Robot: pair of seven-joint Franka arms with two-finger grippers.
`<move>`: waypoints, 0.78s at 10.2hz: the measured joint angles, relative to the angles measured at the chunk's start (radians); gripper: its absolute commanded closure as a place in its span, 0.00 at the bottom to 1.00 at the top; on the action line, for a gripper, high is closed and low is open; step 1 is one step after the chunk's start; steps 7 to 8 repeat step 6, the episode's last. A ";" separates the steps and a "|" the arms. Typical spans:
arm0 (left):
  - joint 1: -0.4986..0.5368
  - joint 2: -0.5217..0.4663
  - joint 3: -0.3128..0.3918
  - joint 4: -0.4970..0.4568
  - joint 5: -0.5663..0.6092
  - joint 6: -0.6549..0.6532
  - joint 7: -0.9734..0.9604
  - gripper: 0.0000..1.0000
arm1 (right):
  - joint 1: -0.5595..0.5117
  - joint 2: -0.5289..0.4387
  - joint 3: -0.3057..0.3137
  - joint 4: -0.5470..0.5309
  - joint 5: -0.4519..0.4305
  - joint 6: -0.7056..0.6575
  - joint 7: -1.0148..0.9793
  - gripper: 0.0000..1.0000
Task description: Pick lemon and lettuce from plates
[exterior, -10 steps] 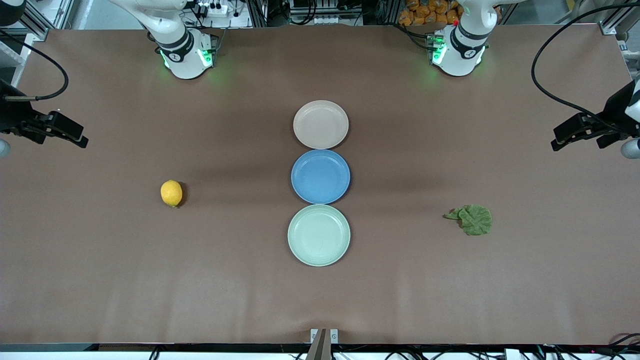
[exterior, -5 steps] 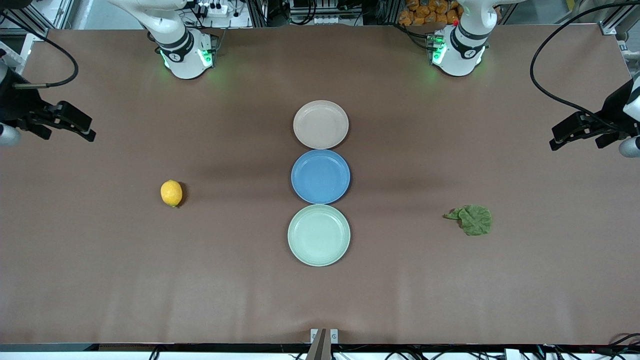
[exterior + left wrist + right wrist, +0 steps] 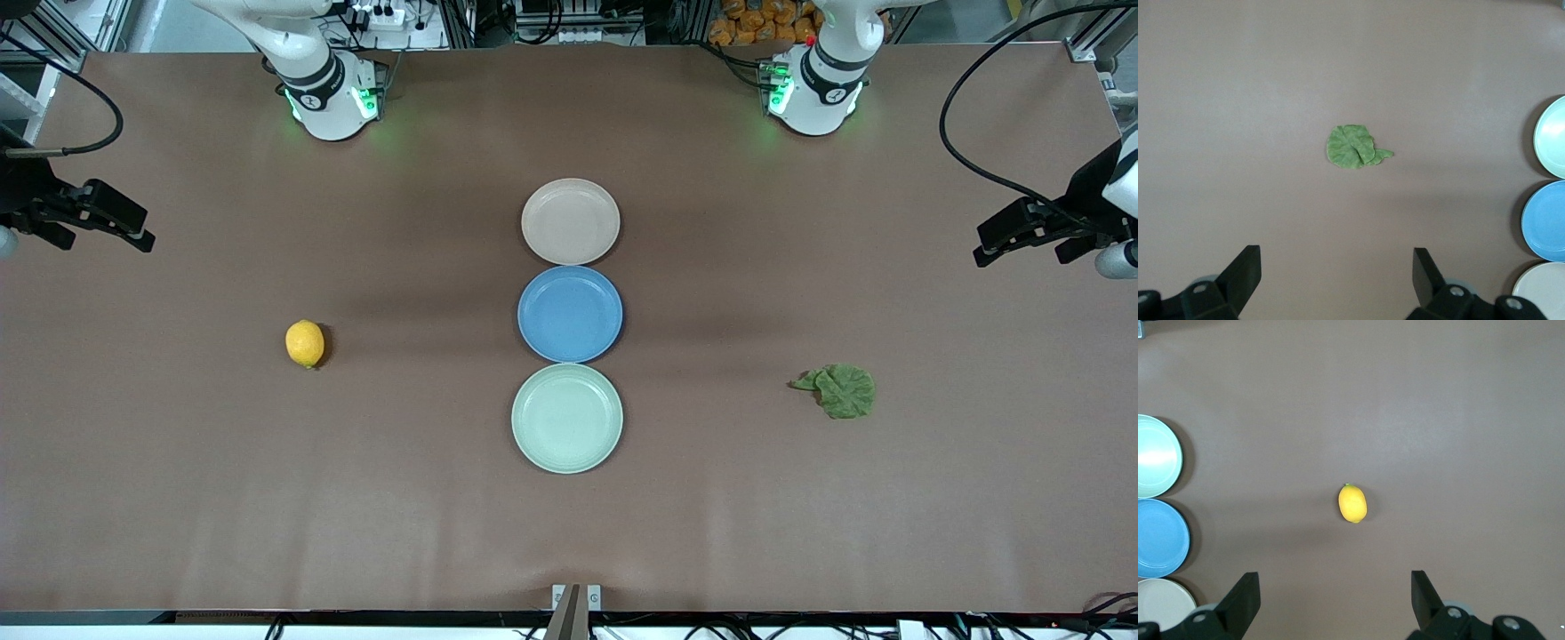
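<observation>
The yellow lemon lies on the bare brown table toward the right arm's end, and it also shows in the right wrist view. The green lettuce lies on the table toward the left arm's end, and it also shows in the left wrist view. The beige-pink plate and the mint plate hold nothing. My right gripper is open and empty, up over its end of the table. My left gripper is open and empty over its own end.
A blue plate sits between the two other plates in a row down the table's middle, touching both. Black cables hang beside each raised wrist. The arm bases stand at the table's edge farthest from the front camera.
The right gripper has shifted a little over its end of the table, in and back out. The left gripper has barely drifted. Lemon, lettuce and plates have not moved.
</observation>
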 measured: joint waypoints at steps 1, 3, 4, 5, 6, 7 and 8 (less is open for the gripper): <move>0.000 0.000 0.000 0.000 0.000 0.000 0.000 0.00 | 0.000 -0.001 0.000 0.001 0.000 0.001 0.000 0.00; 0.000 0.000 0.000 0.000 0.000 0.000 0.000 0.00 | 0.000 -0.003 0.000 0.003 0.000 0.001 0.000 0.00; 0.000 0.000 0.000 0.000 0.000 0.000 0.000 0.00 | 0.000 -0.003 -0.001 0.004 0.000 0.001 0.000 0.00; 0.000 0.000 0.000 0.000 0.000 0.000 0.000 0.00 | 0.000 -0.004 -0.003 0.006 -0.001 0.001 0.000 0.00; 0.000 0.000 0.000 0.000 0.000 0.000 0.000 0.00 | 0.000 -0.004 -0.004 0.006 -0.001 0.001 0.000 0.00; 0.000 0.000 0.000 0.000 0.000 0.000 0.000 0.00 | 0.000 -0.004 -0.004 0.006 -0.001 0.001 0.000 0.00; 0.000 0.000 0.000 0.000 0.000 0.000 0.000 0.00 | 0.000 -0.004 -0.004 0.006 -0.001 0.001 0.000 0.00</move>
